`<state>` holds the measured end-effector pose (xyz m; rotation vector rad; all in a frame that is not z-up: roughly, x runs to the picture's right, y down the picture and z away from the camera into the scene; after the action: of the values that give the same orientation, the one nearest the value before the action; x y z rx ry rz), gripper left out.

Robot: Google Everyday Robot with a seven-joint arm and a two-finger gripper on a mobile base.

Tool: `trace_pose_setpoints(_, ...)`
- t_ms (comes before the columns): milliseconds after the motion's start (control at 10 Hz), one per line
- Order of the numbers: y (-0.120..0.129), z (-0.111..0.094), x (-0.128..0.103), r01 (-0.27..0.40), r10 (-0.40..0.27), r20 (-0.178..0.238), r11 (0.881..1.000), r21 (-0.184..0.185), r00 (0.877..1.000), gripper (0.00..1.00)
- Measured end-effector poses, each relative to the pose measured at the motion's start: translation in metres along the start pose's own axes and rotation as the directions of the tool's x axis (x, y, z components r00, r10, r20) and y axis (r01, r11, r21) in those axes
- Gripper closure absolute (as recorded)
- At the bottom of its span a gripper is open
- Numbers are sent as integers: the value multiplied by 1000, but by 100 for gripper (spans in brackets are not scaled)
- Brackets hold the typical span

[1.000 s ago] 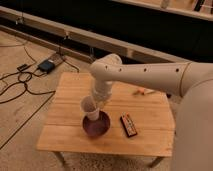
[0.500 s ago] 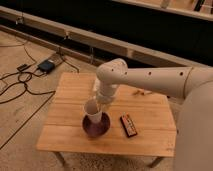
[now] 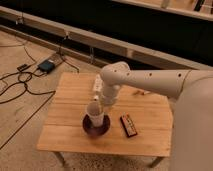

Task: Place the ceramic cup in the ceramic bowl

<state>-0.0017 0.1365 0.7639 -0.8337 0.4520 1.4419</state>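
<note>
The ceramic cup (image 3: 94, 113), small and cream-white, is held upright by my gripper just above the ceramic bowl (image 3: 96, 128), a round dark maroon bowl near the front middle of the wooden table (image 3: 65, 135). My gripper (image 3: 101, 105) hangs straight down from the white arm, right at the cup's upper right rim. The arm's wrist hides the gripper's upper part.
A flat dark rectangular bar (image 3: 129, 125) lies just right of the bowl. A long white block (image 3: 97, 84) lies behind the arm at the table's back. A small orange item (image 3: 140, 92) is at the back right. Cables and a small box (image 3: 47, 65) lie on the floor to the left.
The arm has shifted right and the cup has come down from above the bowl's back rim toward the inside of the bowl.
</note>
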Motion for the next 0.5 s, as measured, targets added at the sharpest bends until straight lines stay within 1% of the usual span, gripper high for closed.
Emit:
trace_pose_setpoints(200, -3, 9, 6, 5, -4, -22, 1000, 10, 1000, 78)
trace_pose_setpoints(300, -4, 14, 8, 17, -16, -31, 1000, 23, 999, 67)
trace_pose_setpoints(400, -3, 18, 10, 25, -24, -31, 999, 38, 999, 55)
trace_pose_setpoints(500, 0, 20, 10, 34, -33, -23, 999, 42, 999, 47)
